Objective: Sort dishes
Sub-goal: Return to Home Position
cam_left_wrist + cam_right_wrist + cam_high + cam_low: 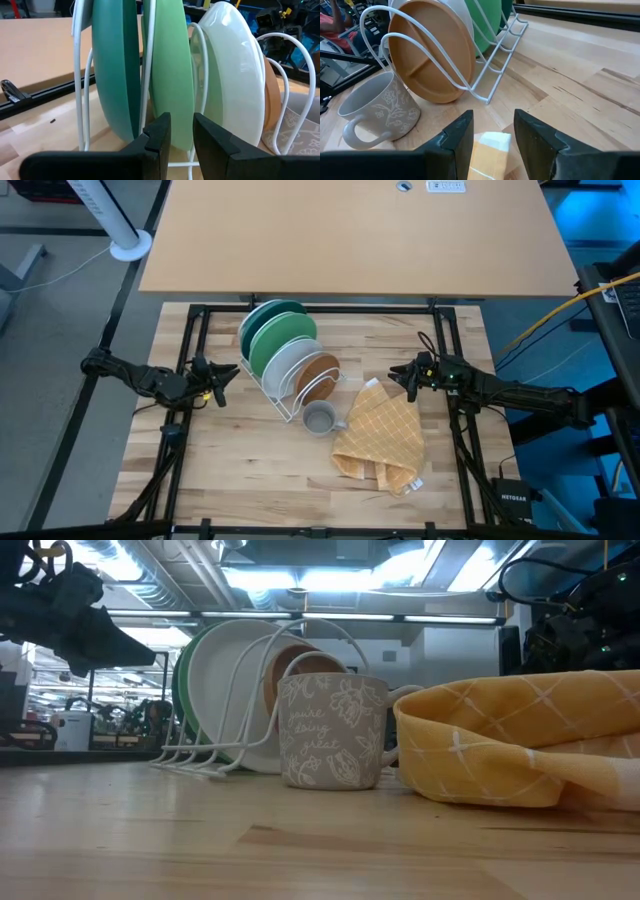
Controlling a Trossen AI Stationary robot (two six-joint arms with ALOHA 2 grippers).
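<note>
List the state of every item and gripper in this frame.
teal plate: on edge, racked
green plate: on edge, racked
white plate: on edge, racked
brown plate: on edge, racked
wire rack: upright, four plates
mug: upright on table
yellow cloth: crumpled on table
left gripper: nearly closed, empty
right gripper: open, empty

We see all four plates standing on edge in the white wire rack (286,413), toward the far edge of the table (230,470), a little left of centre. They run by size: the large dark teal plate (262,313) nearest that edge, then the green plate (278,338), the white plate (293,363), and last the smaller, divided brown wooden plate (320,373).
</note>
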